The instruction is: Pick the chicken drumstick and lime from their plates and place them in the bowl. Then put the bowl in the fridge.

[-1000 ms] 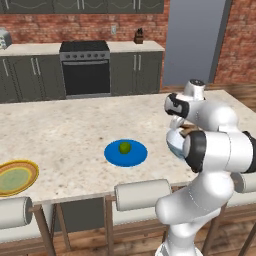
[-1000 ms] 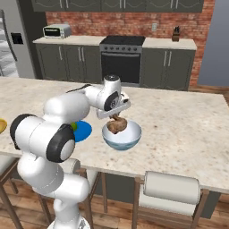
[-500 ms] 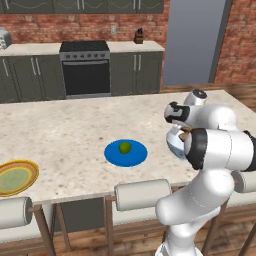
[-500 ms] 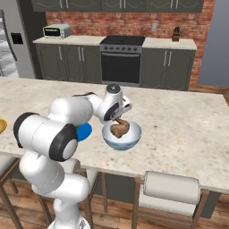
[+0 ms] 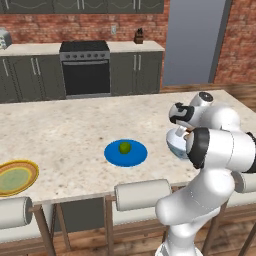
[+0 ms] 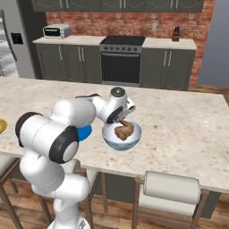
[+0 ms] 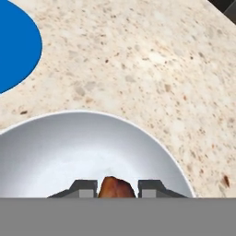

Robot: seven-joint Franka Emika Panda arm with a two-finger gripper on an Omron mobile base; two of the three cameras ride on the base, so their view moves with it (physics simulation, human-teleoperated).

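Note:
My gripper (image 7: 117, 189) is shut on the brown chicken drumstick (image 7: 115, 187), which shows between the finger tips just over the bowl (image 7: 69, 147). In the right base view the chicken drumstick (image 6: 124, 130) hangs down into the pale blue-white bowl (image 6: 121, 142) under the gripper (image 6: 120, 123). The green lime (image 5: 124, 147) rests on the blue plate (image 5: 112, 155) in the middle of the counter, left of the bowl (image 5: 175, 145). At the counter's near left edge lies the yellow-rimmed plate (image 5: 17, 177) with nothing on it. The fridge (image 6: 9, 27) stands at the far left.
A black oven (image 5: 85, 70) and dark cabinets line the back wall, with a toaster oven (image 6: 56, 31) on the back counter. Padded stools (image 5: 142, 194) stand along the near edge of the speckled counter (image 5: 65, 130). A blue plate edge (image 7: 14, 46) lies close to the bowl.
The hand has come down with the drumstick, from above the bowl's rim to inside the bowl. The lime and both plates have not moved.

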